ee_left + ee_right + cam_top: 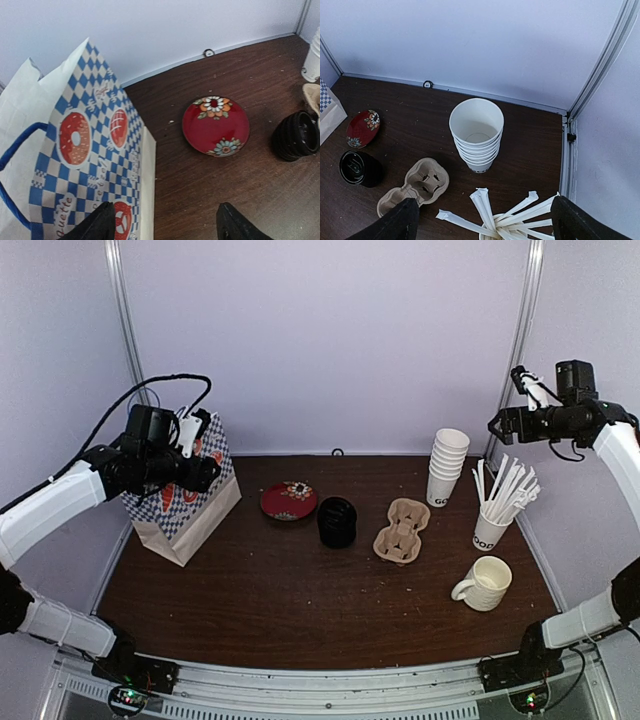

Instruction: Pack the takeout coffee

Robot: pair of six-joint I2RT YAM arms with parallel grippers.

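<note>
The left gripper (pixel 165 221) is being held open, a blue-checked paper bag (pixel 85 150) beside one finger. The right gripper (pixel 484 215) is being held open, the brown pulp two-cup carrier (pixel 415 187) below one finger.

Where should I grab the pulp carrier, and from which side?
Pinch the pulp carrier at its narrow waist between the two wells, from straight above: it lies flat, wells up. The black lids stand close on its left; keep that finger tight.
</note>
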